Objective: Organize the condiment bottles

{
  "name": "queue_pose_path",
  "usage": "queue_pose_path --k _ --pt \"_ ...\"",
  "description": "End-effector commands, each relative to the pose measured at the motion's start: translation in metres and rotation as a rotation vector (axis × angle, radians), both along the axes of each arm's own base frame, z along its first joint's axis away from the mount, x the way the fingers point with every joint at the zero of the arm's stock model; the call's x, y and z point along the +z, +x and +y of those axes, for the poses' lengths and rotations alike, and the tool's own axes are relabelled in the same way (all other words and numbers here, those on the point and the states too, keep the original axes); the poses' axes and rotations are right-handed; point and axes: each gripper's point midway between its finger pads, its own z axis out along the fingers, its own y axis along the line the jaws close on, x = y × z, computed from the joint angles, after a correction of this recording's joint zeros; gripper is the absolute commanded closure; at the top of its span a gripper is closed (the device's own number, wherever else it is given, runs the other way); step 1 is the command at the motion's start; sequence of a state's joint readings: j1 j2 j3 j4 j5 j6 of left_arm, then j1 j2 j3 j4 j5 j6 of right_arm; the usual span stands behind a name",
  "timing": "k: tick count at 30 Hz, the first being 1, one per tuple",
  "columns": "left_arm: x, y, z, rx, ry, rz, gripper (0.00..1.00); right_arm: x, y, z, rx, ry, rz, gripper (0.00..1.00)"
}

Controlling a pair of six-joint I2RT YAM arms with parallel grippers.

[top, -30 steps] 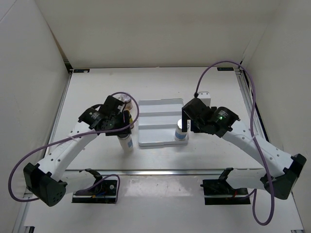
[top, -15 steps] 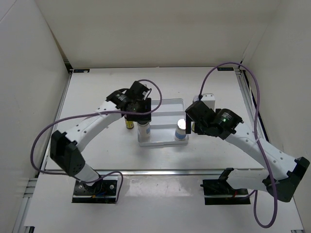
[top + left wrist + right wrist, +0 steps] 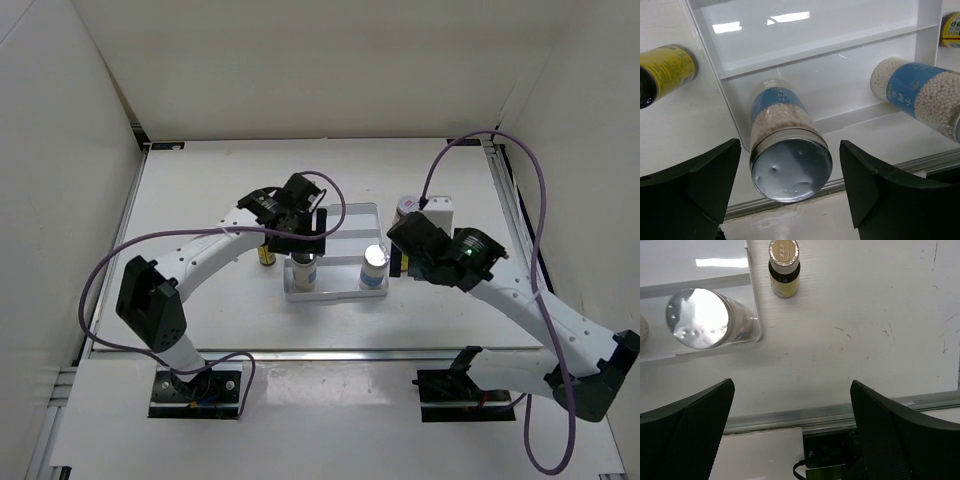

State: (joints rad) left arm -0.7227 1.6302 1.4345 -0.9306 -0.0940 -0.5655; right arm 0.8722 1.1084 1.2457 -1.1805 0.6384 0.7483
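Left gripper (image 3: 790, 165) at white ridged plastic tray (image 3: 840, 85)
Jaws spread, clear of the white silver-capped bottle (image 3: 780, 112) standing in the tray's near-left corner; right gripper (image 3: 792, 405) spread, empty.

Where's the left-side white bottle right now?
The white bottle stands in the near-left corner of the tray in the top view, under the open left gripper, a yellow bottle just outside to its left.

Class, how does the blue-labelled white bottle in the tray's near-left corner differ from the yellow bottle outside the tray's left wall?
The blue-labelled white bottle wears a silver cap; the yellow bottle a dark one. The white bottle stands inside the white tray; the yellow bottle on the table. Both stand upright.
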Motion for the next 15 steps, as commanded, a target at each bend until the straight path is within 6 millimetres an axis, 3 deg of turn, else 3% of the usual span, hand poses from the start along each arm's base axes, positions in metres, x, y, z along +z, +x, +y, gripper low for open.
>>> queue_pose_path --k 1,3,6,10,11,14,15 --pt "0.029 0.005 -0.003 -0.013 -0.058 -0.088 0.09 -0.01 0.004 -0.006 -0.061 -0.053 0.008 0.0" --pt "0.049 0.008 0.0 -0.011 -0.084 -0.127 0.0 -0.01 0.008 -0.005 -0.066 -0.066 0.004 0.0" --pt "0.084 0.01 0.013 -0.004 -0.1 -0.211 0.0 -0.005 0.022 -0.003 -0.075 -0.069 -0.021 0.0" --pt "0.128 0.023 0.06 0.083 -0.084 -0.361 0.0 -0.001 0.051 -0.011 -0.089 -0.082 -0.031 0.0" --pt "0.127 0.025 0.077 0.113 -0.033 -0.389 0.0 -0.004 0.06 -0.022 -0.095 -0.097 -0.01 0.0" --pt "0.132 0.024 0.119 0.215 0.05 -0.457 0.0 -0.01 0.086 -0.027 -0.1 -0.036 0.016 0.02" --pt "0.117 0.02 0.13 0.222 0.094 -0.437 0.0 -0.016 0.088 -0.02 -0.07 0.003 0.046 0.05"
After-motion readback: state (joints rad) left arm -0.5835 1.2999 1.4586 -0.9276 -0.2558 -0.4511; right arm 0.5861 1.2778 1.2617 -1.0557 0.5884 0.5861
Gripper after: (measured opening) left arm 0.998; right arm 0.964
